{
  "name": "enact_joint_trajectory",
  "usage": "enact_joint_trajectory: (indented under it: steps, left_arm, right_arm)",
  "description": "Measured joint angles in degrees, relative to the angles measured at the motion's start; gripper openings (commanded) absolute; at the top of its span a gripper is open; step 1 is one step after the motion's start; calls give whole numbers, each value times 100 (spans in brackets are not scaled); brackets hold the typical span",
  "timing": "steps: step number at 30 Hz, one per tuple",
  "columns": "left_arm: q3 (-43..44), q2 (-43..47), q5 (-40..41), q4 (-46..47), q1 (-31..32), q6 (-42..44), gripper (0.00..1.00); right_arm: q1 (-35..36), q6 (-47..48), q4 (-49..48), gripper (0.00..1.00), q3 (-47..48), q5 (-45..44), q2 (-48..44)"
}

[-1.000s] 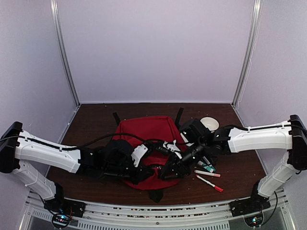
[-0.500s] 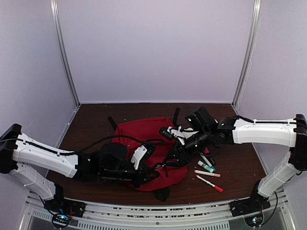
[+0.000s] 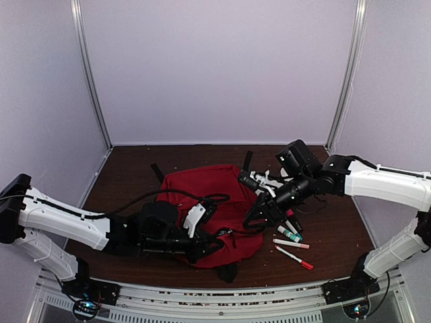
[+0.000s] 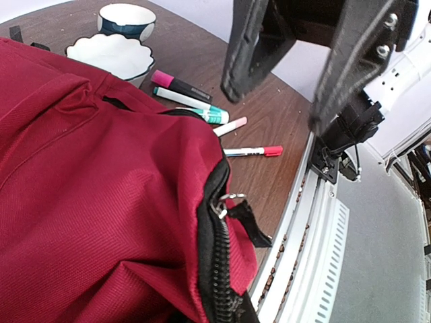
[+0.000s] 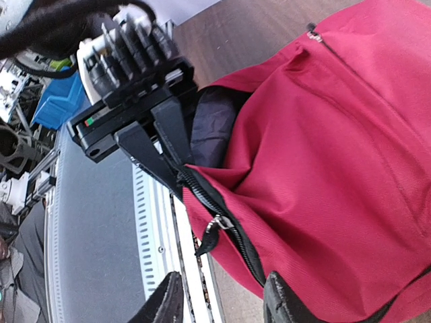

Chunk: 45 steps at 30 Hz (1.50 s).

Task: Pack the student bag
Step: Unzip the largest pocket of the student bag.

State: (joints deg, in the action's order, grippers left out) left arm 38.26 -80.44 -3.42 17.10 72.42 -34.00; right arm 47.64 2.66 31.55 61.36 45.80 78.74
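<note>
We identify the student bag as plain red fabric with a black zipper and a dark grey inner lining. The red-capped marker and the pink-capped marker have white barrels. The teal marker is white at its far end. The magenta-capped marker has a black barrel. The scalloped bowl is white. The cup is dark blue outside and white inside. The table is dark brown.

high rear overview, 2 close wrist views, all on student bag
</note>
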Motion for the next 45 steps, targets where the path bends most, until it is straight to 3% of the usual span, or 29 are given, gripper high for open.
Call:
enact_joint_trajectory:
  steps: [12, 19, 24, 27, 35, 41, 42, 45]
  left_arm:
    - [0, -26, 92, 48, 0, 0, 0]
    - [0, -26, 107, 79, 0, 0, 0]
    - [0, -26, 118, 87, 0, 0, 0]
    - [0, -26, 129, 87, 0, -2, 0]
    - [-11, 44, 291, -184, 2, -61, 0]
    - [-352, 581, 483, -640, 7, -216, 0]
    - [-380, 627, 494, -713, 13, -238, 1]
    - [-413, 664, 490, -883, 35, -264, 33]
  right_arm:
    - [348, -63, 79, 48, 407, 219, 890]
    - [444, -184, 59, 32, 426, 46, 1029]
    - [448, -260, 68, 10, 507, -175, 1132]
    - [448, -243, 92, 3, 509, -227, 1134]
    - [334, 374, 737, 0, 614, -326, 1036]
    - [-168, 1038, 1436, 0, 411, -684, 588]
    - [-240, 1113, 1526, 0, 354, -719, 546]
    - [-337, 1250, 1692, 0, 280, -730, 535]
